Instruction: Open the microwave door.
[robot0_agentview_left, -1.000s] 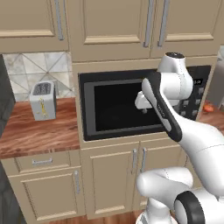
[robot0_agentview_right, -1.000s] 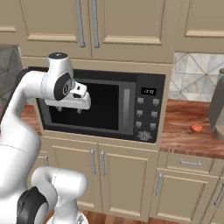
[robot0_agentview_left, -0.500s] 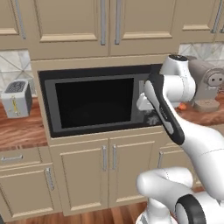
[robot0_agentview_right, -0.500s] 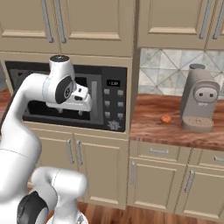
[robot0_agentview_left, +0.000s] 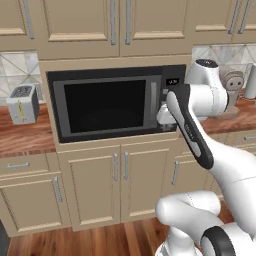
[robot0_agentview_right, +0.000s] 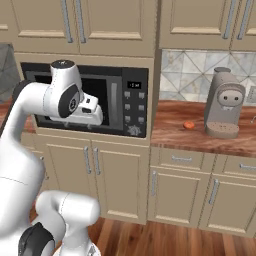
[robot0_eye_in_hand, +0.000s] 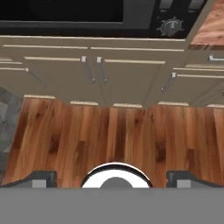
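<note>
The black microwave (robot0_agentview_left: 115, 102) sits built into the beige cabinets, its button panel (robot0_agentview_right: 134, 107) and small display (robot0_agentview_right: 134, 85) on the right. The microwave door (robot0_agentview_left: 107, 106) is flush with the front, and its vertical grey handle (robot0_agentview_left: 154, 102) stands at the right edge. My gripper (robot0_agentview_left: 164, 118) hangs in front of the handle and panel, pointing down and apart from the door. In the hand view the gripper (robot0_eye_in_hand: 112, 177) is open, its fingertips (robot0_eye_in_hand: 43, 177) far apart over the floor, with nothing between them. The microwave's lower edge and dial (robot0_eye_in_hand: 170, 27) lie at the top of that view.
A silver toaster (robot0_agentview_left: 22, 103) stands on the wooden counter to the left. On the right counter (robot0_agentview_right: 200, 137) are a coffee machine (robot0_agentview_right: 223, 103) and a small orange thing (robot0_agentview_right: 188, 125). Lower cabinet doors (robot0_agentview_left: 120, 175) lie under the microwave, wooden floor (robot0_eye_in_hand: 113, 131) below.
The base has driven to the right, so the whole scene slid left in both base views. My hand now hangs before the handle and panel instead of the window. The door stays shut.
</note>
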